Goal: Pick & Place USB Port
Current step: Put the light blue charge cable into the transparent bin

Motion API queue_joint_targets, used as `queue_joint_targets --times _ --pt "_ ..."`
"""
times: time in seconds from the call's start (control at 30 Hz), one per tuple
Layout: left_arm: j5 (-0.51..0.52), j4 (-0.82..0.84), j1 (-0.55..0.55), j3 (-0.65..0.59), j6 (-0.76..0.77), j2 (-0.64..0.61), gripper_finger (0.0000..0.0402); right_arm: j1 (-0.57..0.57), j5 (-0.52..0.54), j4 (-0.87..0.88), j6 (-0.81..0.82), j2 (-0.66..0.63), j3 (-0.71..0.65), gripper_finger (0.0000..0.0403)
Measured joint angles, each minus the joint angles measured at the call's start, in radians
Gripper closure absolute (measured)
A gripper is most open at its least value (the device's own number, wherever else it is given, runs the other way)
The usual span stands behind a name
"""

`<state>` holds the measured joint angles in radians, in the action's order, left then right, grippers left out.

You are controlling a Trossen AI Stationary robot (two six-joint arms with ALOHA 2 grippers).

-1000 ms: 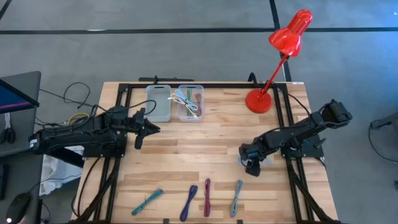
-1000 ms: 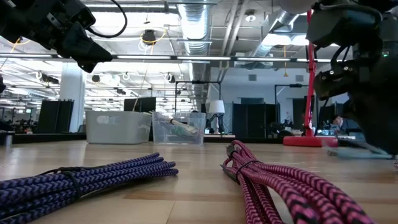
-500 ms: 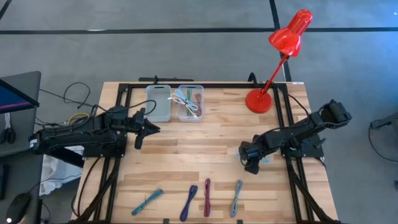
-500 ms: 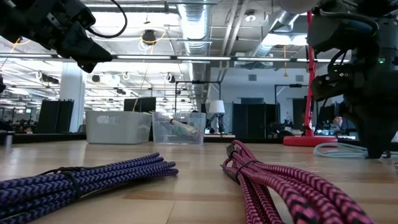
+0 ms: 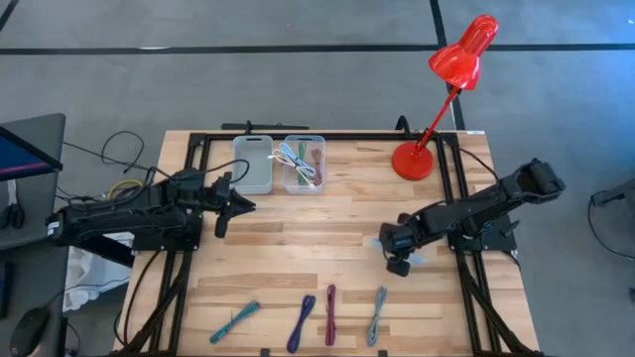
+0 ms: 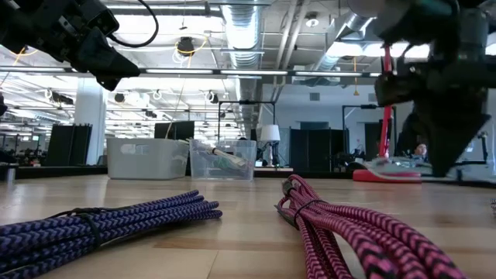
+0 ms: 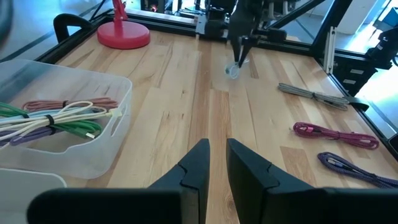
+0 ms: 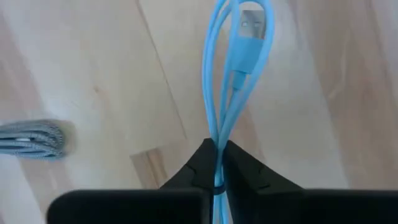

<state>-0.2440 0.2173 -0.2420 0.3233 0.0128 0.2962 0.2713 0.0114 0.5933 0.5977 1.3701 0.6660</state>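
Note:
A light-blue looped USB cable (image 8: 239, 56) hangs in my right gripper (image 5: 397, 260), which is shut on it at the table's right middle. Its plug (image 8: 250, 23) lies past the fingertips. The low view shows the cable (image 6: 395, 163) just above the wood, under the gripper (image 6: 440, 159). My left gripper (image 5: 241, 205) hovers at the left, near the bins. Its fingers (image 7: 216, 152) stand a narrow gap apart with nothing between them. My right gripper pinches the bundled strands of the light-blue cable (image 8: 216, 144) between its two fingertips. The fingers come from above, pointing down. The loop and the plug reach out beyond the fingertips. The cable is lifted clear of the table (image 6: 232, 232) and lies about level.
Teal (image 5: 235, 320), purple (image 5: 303, 321), magenta (image 5: 330, 313) and grey (image 5: 378, 313) cable bundles lie along the near edge. An empty bin (image 5: 253, 164) and a clear bin holding cables (image 5: 303, 164) stand at the far left-centre. A red lamp's base (image 5: 415, 159) stands far right.
My right gripper has shut on the light-blue cable, which lay on the table, and has risen with it. The cable now hangs clear of the wood. The gripper has also shifted slightly toward the table's left edge.

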Motion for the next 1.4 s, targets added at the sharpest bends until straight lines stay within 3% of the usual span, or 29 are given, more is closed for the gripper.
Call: queue_joint_targets --times 0.33,0.6,0.87,1.13,1.4 --pt "0.000 0.000 0.000 0.000 0.000 0.000 0.0348 -0.046 0.093 -0.032 -0.134 -0.033 0.121 0.0400" --pt "0.000 0.000 0.000 0.000 0.000 0.000 0.0348 -0.159 0.174 -0.431 -0.343 -0.027 0.131 0.0401" --pt "0.000 0.000 0.000 0.000 -0.001 0.000 0.0348 -0.314 0.173 -0.737 -0.443 0.006 0.131 0.0402" --pt "0.000 0.000 0.000 0.000 -0.005 0.000 0.0348 -0.438 0.011 -1.024 -0.451 0.163 0.133 0.0402" --pt "0.000 0.000 0.000 0.000 -0.008 0.000 0.0348 -0.508 -0.066 -1.044 -0.481 0.340 0.319 0.0403"
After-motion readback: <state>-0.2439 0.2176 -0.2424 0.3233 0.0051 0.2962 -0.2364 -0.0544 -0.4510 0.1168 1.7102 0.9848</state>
